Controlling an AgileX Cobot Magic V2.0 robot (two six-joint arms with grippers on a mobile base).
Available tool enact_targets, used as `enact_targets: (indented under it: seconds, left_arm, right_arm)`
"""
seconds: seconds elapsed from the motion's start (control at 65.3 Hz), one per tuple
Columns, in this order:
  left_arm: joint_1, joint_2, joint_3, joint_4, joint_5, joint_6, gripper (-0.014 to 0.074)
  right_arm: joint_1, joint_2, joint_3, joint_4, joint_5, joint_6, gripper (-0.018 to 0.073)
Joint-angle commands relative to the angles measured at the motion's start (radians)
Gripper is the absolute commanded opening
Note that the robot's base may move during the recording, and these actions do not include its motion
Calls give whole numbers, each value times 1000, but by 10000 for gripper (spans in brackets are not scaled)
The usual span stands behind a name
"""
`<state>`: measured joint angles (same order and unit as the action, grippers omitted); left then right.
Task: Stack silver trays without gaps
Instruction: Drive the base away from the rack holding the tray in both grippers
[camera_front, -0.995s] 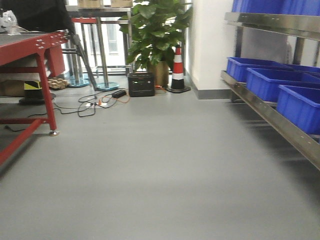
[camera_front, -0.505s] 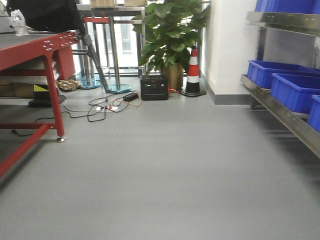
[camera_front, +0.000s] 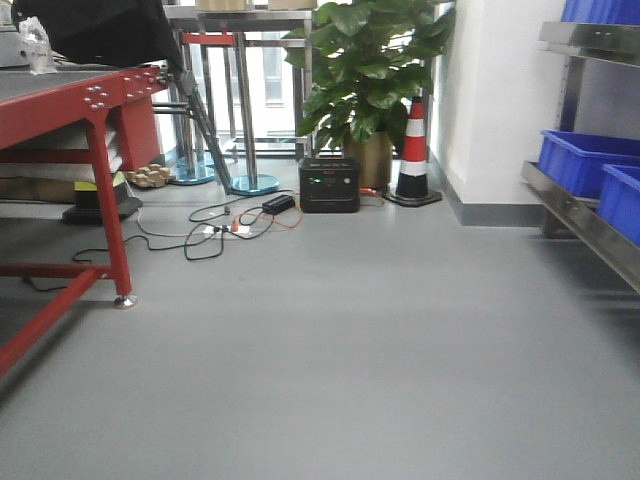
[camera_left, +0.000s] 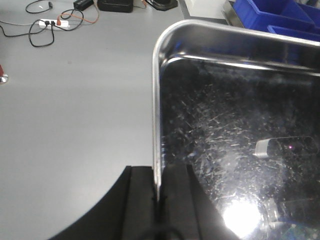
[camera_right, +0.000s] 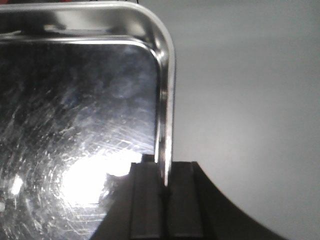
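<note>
A shiny silver tray (camera_left: 235, 125) fills the left wrist view, held above the grey floor. My left gripper (camera_left: 158, 172) is shut on its left rim, one black finger on each side of the edge. In the right wrist view the silver tray (camera_right: 75, 110) shows its scratched bottom and a rounded corner. My right gripper (camera_right: 165, 170) is shut on its right rim. Neither the tray nor the grippers appear in the front view. I cannot tell whether more than one tray is held.
A red-framed table (camera_front: 90, 100) stands at the left. Cables (camera_front: 210, 235), a black power box (camera_front: 329, 185), a potted plant (camera_front: 370, 70) and a striped cone (camera_front: 413, 150) lie ahead. A steel shelf (camera_front: 585, 225) with blue bins (camera_front: 590, 160) runs along the right.
The front view has swung left: plant, cone and power box shifted right in the frame, and most blue bins slid out of view at the right.
</note>
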<state>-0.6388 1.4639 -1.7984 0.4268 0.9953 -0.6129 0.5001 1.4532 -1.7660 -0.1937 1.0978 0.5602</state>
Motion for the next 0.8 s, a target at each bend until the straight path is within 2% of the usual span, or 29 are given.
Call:
enact_targets:
  seconds: [0.0,0.78]
  left_arm:
    - [-13,-13,-10,-12,-64,-1,-16]
    - [-13,-13,-10,-2,-70,-1,-16]
  right_arm:
    - [2,-8,-9,5,-37,-13,-67]
    - [2,-8,-9,5,-37,-13,-67]
